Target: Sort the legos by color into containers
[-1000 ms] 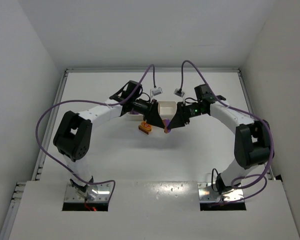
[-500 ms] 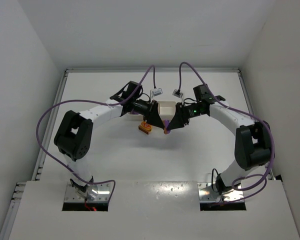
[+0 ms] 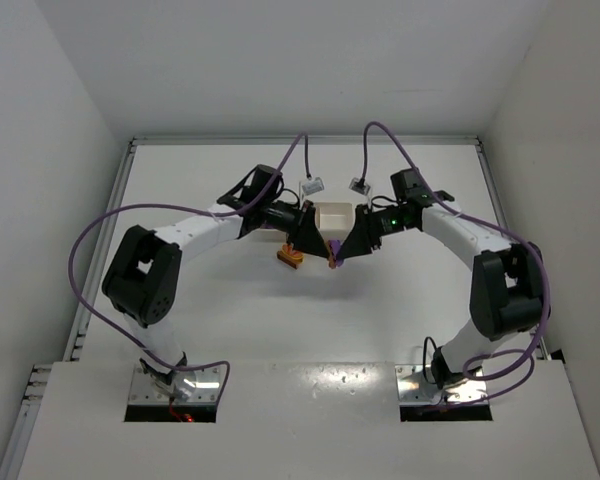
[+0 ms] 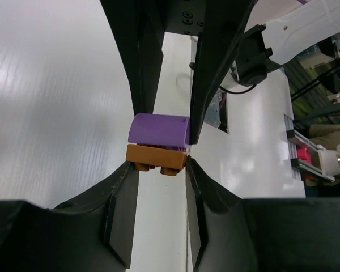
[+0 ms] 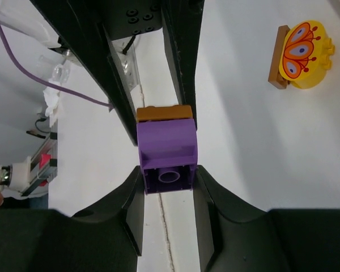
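Note:
A purple brick (image 5: pixel 166 153) and a reddish-brown brick (image 4: pixel 157 157) are stuck together and held above the table between both grippers. My left gripper (image 4: pixel 158 164) is shut on the reddish-brown brick. My right gripper (image 5: pixel 168 170) is shut on the purple brick, which also shows in the left wrist view (image 4: pixel 158 130). In the top view the two grippers meet tip to tip, the left (image 3: pixel 322 250) and the right (image 3: pixel 340 250), just in front of the white tray (image 3: pixel 332 212). The arms hide only part of the tray.
A yellow brick with a butterfly print (image 5: pixel 303 54), joined to a brown plate, lies on the table; in the top view it is (image 3: pixel 290 257) just left of the grippers. Grey walls close in the table at the left, right and back.
Both grippers stay clamped on the joined bricks. The pair has stayed in practically the same place.

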